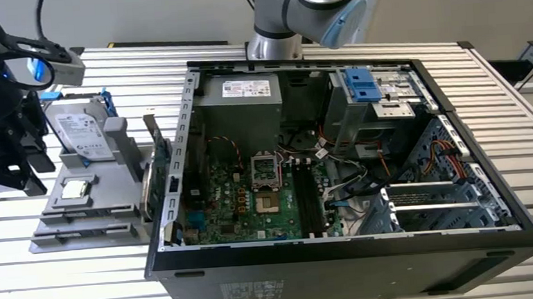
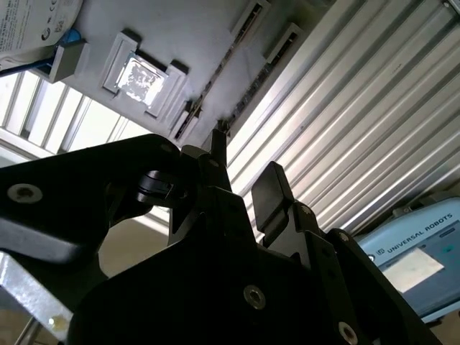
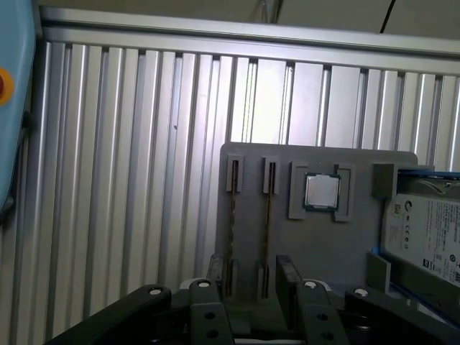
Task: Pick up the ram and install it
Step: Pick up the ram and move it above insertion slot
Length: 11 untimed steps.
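The ram [image 3: 233,215] is a thin dark stick standing on edge in a slot of the grey parts holder [image 3: 316,251]; a second like stick [image 3: 268,215] fills the slot beside it. In the second wrist view the ram [image 2: 219,68] shows as a dark line on the holder. My black gripper [image 3: 250,277] hovers over the holder's near end, open, with the slot ends seen between its fingers and nothing gripped. The exterior view has the gripper [image 1: 12,161] at the far left, next to the holder [image 1: 94,202].
The holder also carries a square processor chip [image 3: 321,191] and a silver hard drive [image 3: 424,237] in a blue frame. An open computer case [image 1: 341,152] with its green motherboard [image 1: 251,199] lies on the ribbed metal table [image 1: 503,72]. A green card [image 1: 159,163] stands between holder and case.
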Each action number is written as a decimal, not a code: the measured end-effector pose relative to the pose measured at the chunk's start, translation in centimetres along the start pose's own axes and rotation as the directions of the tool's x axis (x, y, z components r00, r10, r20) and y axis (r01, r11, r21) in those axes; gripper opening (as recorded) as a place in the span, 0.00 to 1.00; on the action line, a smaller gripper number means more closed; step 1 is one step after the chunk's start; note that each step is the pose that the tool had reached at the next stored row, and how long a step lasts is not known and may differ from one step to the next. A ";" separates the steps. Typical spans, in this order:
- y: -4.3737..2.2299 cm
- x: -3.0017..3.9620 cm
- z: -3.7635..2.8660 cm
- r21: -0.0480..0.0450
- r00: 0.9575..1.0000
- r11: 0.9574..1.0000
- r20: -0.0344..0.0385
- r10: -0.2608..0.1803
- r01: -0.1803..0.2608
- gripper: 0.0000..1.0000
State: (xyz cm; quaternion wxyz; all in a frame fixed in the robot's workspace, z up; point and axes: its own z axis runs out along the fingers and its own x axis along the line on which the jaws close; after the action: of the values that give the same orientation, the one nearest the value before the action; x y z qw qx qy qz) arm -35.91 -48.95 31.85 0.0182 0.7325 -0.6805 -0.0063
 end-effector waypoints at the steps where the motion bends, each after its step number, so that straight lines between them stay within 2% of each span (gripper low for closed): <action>1: 0.00 0.00 0.04 0.000 1.000 1.000 0.000 0.000 0.000 0.00; 11: 0.01 -0.01 0.38 0.000 1.000 1.000 -0.002 0.000 0.000 0.00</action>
State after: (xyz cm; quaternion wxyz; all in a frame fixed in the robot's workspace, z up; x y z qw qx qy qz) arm -35.93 -48.95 31.47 0.0190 0.7325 -0.6805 -0.0055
